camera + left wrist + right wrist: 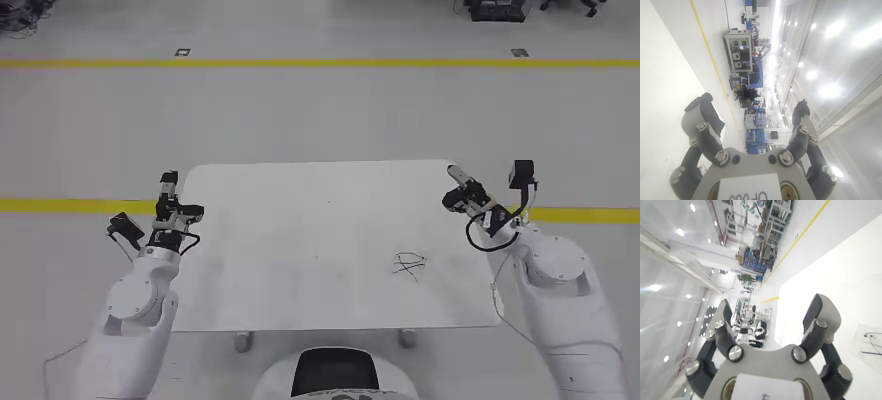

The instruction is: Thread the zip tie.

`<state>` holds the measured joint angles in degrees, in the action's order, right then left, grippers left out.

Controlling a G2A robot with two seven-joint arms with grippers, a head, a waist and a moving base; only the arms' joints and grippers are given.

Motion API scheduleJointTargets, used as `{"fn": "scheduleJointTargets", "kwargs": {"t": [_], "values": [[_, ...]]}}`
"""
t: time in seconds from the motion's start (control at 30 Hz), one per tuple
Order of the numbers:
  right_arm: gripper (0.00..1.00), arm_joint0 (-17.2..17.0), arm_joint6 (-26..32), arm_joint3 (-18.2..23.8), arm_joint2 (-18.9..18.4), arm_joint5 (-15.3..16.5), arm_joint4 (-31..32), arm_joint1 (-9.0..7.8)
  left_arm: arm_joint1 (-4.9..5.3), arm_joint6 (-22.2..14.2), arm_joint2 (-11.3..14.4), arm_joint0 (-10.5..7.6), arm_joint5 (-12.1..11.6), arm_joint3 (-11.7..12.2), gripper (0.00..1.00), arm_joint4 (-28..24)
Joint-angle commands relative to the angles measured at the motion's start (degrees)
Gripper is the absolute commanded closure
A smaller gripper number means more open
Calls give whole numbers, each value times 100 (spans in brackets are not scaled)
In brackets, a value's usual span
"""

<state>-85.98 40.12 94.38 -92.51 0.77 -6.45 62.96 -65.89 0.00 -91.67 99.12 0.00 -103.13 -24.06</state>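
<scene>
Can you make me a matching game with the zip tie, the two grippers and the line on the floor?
1. zip tie
2. left gripper
3. right gripper
4. floor line

A. yellow
B. open, at the table edge nearer the zip tie
C. black, lying on the table
D. open, at the table edge farther from the zip tie

Pairs: 1-C, 2-D, 3-B, 4-A

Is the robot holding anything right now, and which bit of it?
Nothing is held. The left tool and the right tool are both open and empty. The zip ties lie loose on the table.
</scene>
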Motion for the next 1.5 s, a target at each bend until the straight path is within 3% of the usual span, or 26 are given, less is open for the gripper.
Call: {"fn": "scheduleJointTargets", "kwargs": {"t": [0.0,0.1,0.5,0.67,0.9,1.0,1.4,1.47], "values": [[0,190,683,-201,50,134,2,-32,0,0,0,0,0,0,0,0],[0,432,1512,-573,178,255,230,-90,0,0,0,0,0,0,0,0],[0,451,1523,-593,180,280,277,-95,0,0,0,0,0,0,0,0],[0,751,2004,-605,233,574,1292,-197,0,0,0,0,0,0,0,0],[0,1559,2979,-1201,850,854,2067,-258,0,0,0,0,0,0,0,0],[0,1742,3309,-1397,1316,1218,2382,-245,0,0,0,0,0,0,0,0],[0,1759,3310,-1473,1430,1328,2490,-243,0,0,0,0,0,0,0,0],[0,1809,3329,-1362,1455,1368,2932,-270,0,0,0,0,0,0,0,0]]}}
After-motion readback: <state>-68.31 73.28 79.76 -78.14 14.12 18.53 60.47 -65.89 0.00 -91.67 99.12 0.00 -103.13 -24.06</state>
